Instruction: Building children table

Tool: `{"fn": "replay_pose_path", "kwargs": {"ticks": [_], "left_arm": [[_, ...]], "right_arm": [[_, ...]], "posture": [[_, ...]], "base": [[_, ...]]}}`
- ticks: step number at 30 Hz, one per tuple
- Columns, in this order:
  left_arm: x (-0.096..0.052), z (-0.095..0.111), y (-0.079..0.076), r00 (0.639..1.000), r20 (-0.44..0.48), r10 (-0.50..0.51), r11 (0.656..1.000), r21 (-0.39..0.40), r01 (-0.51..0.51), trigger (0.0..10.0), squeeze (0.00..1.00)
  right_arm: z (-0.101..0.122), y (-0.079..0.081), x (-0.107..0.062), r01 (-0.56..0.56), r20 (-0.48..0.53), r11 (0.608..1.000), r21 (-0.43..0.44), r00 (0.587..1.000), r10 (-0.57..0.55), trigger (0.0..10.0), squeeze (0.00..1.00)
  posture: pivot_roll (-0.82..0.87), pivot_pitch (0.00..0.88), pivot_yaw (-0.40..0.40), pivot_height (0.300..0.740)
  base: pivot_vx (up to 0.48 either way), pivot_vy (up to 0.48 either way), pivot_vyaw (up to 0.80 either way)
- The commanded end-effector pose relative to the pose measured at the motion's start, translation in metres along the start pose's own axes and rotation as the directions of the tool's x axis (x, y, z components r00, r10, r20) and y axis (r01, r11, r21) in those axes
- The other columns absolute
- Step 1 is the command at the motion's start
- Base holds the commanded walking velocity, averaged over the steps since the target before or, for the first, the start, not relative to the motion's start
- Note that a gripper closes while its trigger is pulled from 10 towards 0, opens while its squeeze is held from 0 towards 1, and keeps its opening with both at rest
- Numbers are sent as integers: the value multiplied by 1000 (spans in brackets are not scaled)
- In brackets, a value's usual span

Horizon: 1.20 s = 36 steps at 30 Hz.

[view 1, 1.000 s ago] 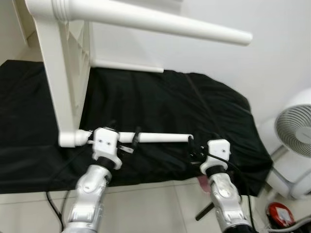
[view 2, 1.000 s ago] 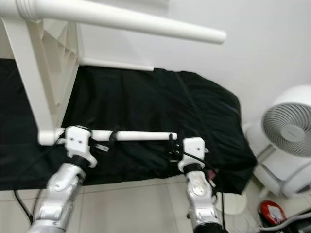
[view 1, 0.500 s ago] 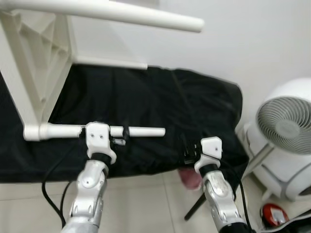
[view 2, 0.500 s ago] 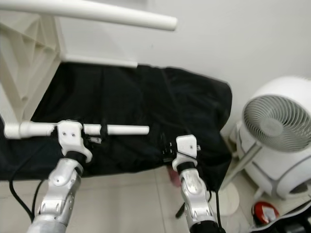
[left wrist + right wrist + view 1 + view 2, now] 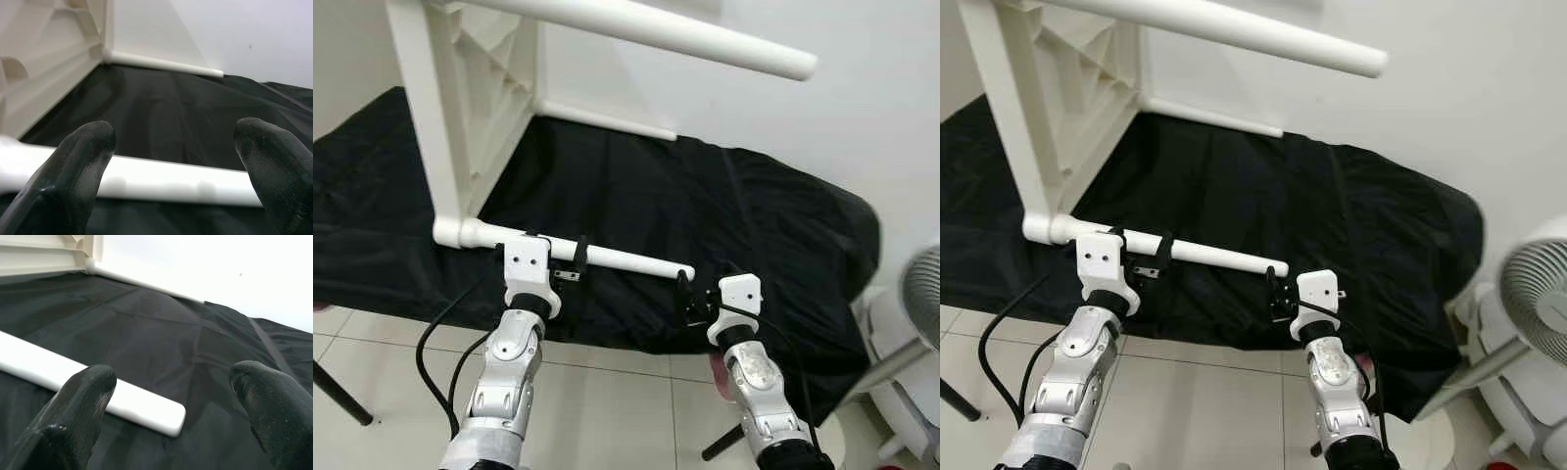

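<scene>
The black-cloth-covered bench (image 5: 734, 215) carries the white plastic children's table (image 5: 460, 108), which stands tipped on its side at the left end. One long white tapered leg (image 5: 675, 34) projects overhead toward the right. A second white leg (image 5: 607, 258) runs low across the cloth from the bottom corner of the table frame. A round white floor fan (image 5: 1538, 313) stands well apart on the right.

Progress, as a judgement: all three visible legs appear seated in the frame. Whether the lower one is fully tightened cannot be determined, and the remaining leg cannot be assessed.

The left gripper (image 5: 579, 260) straddles the lower leg near its middle, jaws apart with the leg between them and not clamped. The right gripper (image 5: 685, 297) sits at the free tip of the same leg, jaws apart and empty.

Compared with half a second ago, the camera has swung left, so the fan has moved toward the picture edge. The right gripper has closed in on the leg tip, which it previously stood clear of.
</scene>
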State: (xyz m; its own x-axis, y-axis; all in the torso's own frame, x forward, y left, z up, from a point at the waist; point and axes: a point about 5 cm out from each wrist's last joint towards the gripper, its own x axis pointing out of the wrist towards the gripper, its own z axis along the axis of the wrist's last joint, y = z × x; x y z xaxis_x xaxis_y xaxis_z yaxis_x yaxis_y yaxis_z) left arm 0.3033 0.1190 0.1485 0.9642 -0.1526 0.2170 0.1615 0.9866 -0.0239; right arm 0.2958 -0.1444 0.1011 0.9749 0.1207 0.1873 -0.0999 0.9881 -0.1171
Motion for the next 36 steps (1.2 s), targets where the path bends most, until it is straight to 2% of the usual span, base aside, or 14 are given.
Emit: {"fn": "replay_pose_path", "kwargs": {"ticks": [1, 13, 18, 20, 30, 36], "left_arm": [[3, 0, -8, 1000, -7, -24, 1000, 3, 24, 10000, 0], [7, 6, -6, 997, 16, -70, 996, 55, 69, 10000, 0], [9, 9, 3, 997, 27, -74, 995, 71, 72, 10000, 0], [11, 13, 11, 998, 39, -58, 995, 78, 55, 10000, 0], [13, 20, 18, 997, 55, -51, 997, 65, 47, 10000, 0], [9, 24, 20, 996, 62, -61, 996, 69, 57, 10000, 0]], "right_arm": [[-4, -5, -2, 18, -10, 1000, -6, 1000, -19, 10000, 0], [-4, -5, 0, 29, 3, 1000, 6, 1000, -29, 10000, 0], [-2, -12, 2, 60, 17, 998, 1, 998, -60, 10000, 0], [2, -16, 5, 82, 38, 997, -8, 996, -81, 10000, 0], [4, -15, 4, 97, 51, 995, -7, 994, -96, 10000, 0], [5, -14, 2, 85, 56, 996, -22, 995, -83, 10000, 0]], "posture": [[39, 0, -128, 740], [49, 0, -106, 740], [51, 0, -105, 740], [47, 0, -98, 740], [42, 0, -97, 740], [49, 0, -107, 740]], "base": [[0, 0, 0], [0, 0, 0], [0, 0, 0], [0, 0, 0], [0, 0, 0], [0, 0, 0]]}}
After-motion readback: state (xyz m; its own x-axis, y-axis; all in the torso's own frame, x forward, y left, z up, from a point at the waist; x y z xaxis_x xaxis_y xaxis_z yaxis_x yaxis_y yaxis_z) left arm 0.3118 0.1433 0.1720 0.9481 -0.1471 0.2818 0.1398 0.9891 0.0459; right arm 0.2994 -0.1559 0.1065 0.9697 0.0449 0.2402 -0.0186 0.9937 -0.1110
